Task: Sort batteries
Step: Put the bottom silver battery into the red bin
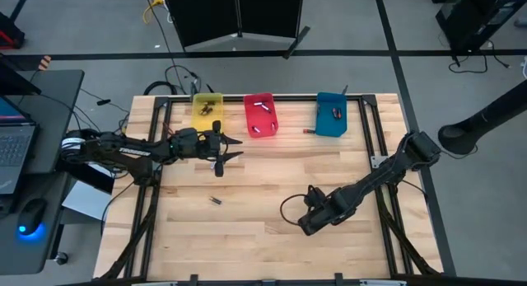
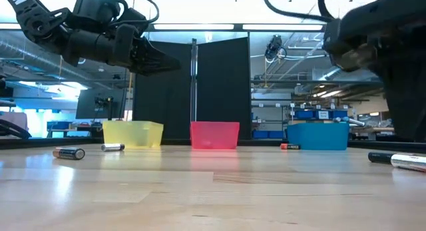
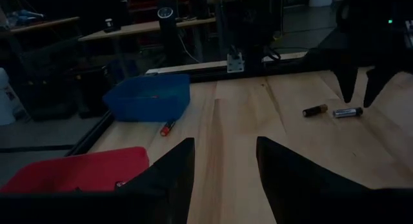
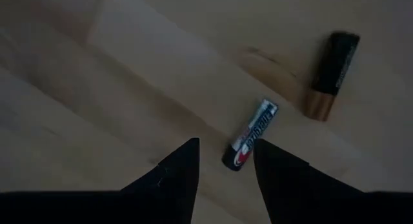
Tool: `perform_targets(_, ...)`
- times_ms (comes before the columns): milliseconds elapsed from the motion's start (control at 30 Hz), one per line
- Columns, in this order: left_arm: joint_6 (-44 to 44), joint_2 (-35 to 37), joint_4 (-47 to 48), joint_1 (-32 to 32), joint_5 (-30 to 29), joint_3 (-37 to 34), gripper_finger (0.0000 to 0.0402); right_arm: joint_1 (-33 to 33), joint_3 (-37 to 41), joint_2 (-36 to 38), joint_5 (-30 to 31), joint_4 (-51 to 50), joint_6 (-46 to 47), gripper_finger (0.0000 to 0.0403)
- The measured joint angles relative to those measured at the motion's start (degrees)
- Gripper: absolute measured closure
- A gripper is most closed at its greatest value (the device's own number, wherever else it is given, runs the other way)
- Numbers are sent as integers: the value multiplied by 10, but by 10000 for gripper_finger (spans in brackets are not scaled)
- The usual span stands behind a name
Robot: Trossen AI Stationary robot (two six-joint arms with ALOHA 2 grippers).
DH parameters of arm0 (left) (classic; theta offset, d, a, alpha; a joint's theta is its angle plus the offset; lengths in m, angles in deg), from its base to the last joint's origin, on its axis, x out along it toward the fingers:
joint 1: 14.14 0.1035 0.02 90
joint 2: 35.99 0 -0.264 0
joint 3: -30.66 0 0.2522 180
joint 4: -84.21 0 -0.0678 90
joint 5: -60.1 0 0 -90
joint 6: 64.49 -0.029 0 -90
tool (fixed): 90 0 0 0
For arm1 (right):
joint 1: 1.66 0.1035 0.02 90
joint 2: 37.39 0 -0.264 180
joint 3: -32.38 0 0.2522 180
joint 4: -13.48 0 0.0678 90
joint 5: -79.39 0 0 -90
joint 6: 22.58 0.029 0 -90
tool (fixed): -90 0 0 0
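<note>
Three bins stand along the far edge: yellow bin (image 1: pixel 207 111), red bin (image 1: pixel 260 114), blue bin (image 1: pixel 332 114). My left gripper (image 1: pixel 226 154) hovers open in front of the yellow and red bins, high above the table (image 2: pixel 160 61). My right gripper (image 1: pixel 309 216) is open over two batteries lying on the wood: a silver-and-black one (image 4: pixel 250 143), whose near end shows between my fingertips, and a dark one with a copper end (image 4: pixel 330 75). A reddish battery (image 1: pixel 308 131) lies beside the blue bin. A small dark battery (image 1: pixel 215 200) lies left of centre.
Small batteries lie inside all three bins. In the low view two batteries (image 2: pixel 69 152) (image 2: pixel 113 147) rest on the table's left part. The black frame rails (image 1: pixel 375 138) run along the table's sides. Bare wood spans the middle and near part.
</note>
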Motion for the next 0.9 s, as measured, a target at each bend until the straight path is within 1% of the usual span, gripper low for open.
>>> perform_targets(200, 1, 0, 4, 0, 0, 0, 227, 0, -2, -35, -32, -8, 13, 245)
perform_targets(400, 1, 0, 6, 0, 0, 0, 227, 0, -2, -42, -20, -7, 12, 250)
perform_targets(533, 1, 0, 7, 0, 0, 0, 227, 0, 3, -42, -2, -2, -2, 280)
perform_targets(667, 1, 0, 11, 0, 0, 0, 227, 0, 30, -41, -2, 24, -8, 315)
perform_targets(767, 1, 0, 14, 0, 0, 0, 227, 0, 44, -39, -4, 49, -25, 328)
perform_targets(900, 2, 0, 15, 0, 0, 0, 227, 0, 34, -40, -4, 50, -67, 340)
